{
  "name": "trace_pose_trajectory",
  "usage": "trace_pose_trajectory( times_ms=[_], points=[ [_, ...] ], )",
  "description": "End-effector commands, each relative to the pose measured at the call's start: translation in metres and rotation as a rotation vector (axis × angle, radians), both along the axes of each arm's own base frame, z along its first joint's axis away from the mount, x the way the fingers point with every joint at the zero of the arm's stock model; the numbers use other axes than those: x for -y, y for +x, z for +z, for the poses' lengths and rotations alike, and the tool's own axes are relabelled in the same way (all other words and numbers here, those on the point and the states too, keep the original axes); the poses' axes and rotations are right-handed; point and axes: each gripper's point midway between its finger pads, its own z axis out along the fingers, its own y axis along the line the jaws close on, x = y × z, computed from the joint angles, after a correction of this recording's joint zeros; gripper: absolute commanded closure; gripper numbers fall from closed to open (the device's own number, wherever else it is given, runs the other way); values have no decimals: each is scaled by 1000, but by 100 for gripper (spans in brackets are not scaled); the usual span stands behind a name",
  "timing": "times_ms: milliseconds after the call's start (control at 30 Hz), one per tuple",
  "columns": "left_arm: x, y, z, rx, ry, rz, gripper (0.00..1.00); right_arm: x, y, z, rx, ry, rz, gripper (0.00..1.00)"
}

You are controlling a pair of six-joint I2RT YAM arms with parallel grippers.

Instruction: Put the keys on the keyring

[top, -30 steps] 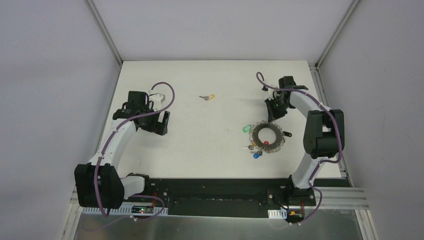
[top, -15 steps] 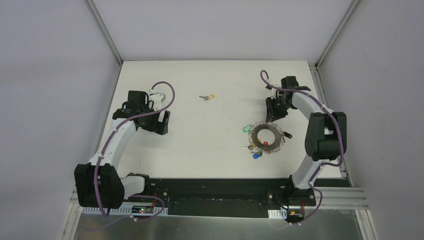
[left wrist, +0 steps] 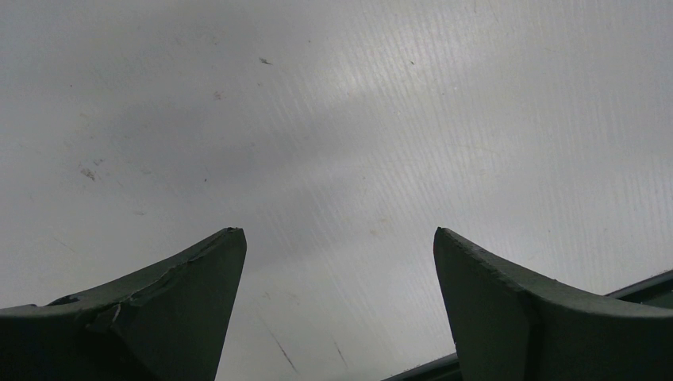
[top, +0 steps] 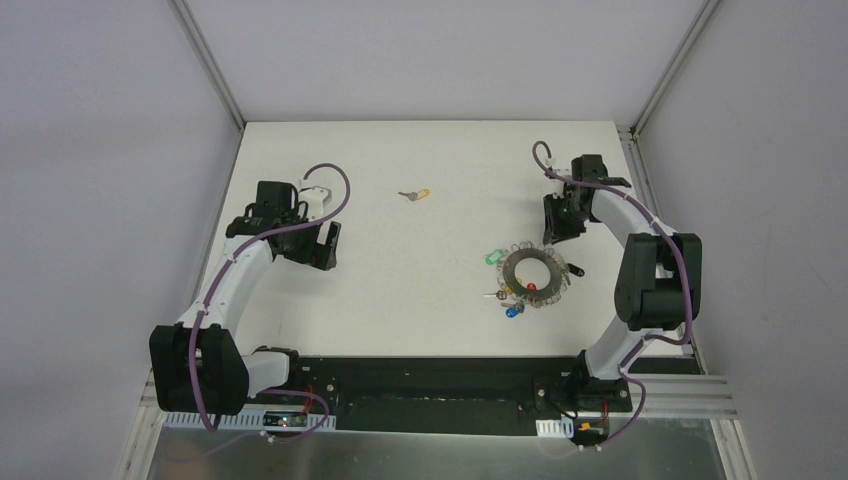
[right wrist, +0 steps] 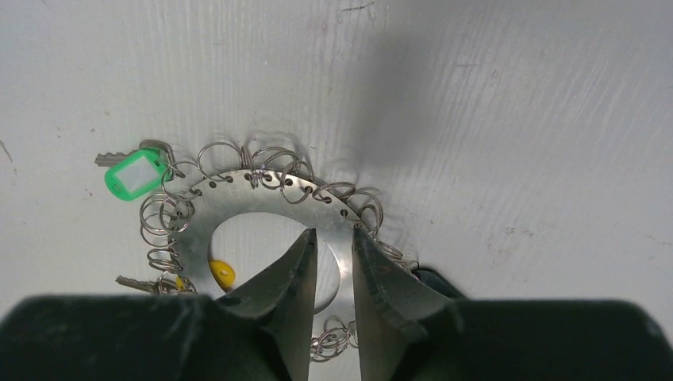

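The white tabletop (top: 400, 290) carries everything. The left arm (top: 235, 280) is bent over its left part and the right arm (top: 640, 250) reaches along its right edge.

The keyring (top: 533, 277) lies flat on the right half, near the right arm, with wire loops all around it. The right claw (right wrist: 333, 236) hangs above the far rim of the keyring. Its jaws stand only a little apart and hold nothing, and the ring can be seen through the gap. The left claw (left wrist: 337, 232) is spread wide over bare tabletop and is also empty.

Several keys already hang on the loops, among them a green one (right wrist: 136, 175), a red one (top: 532, 286) and a blue one (top: 514, 310). One yellow key (top: 416, 194) lies alone in the far middle of the tabletop, well apart from the keyring.

I judge that the step in hand is the right claw's work at the keyring. The last loose key still calls for a claw to travel to it, and the left one looks nearer. The key is very small and lies flat, so the pinch must be low and exact, and the key must then be carried to a free loop
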Motion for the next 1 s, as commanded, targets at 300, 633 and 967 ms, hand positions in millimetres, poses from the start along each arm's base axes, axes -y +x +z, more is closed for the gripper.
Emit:
trace_pose_trajectory(
  times_ms=[300,633,967],
  points=[
    [2,4,11,11,-12,-26,9,-51,-57,15,38,75,280,55],
    [3,3,13,11,-13,-26,9,-103,-65,12,62,75,484,60],
    [2,3,12,7,-11,-27,9,-115,-70,-10,14,-27,593,61]
  ],
)
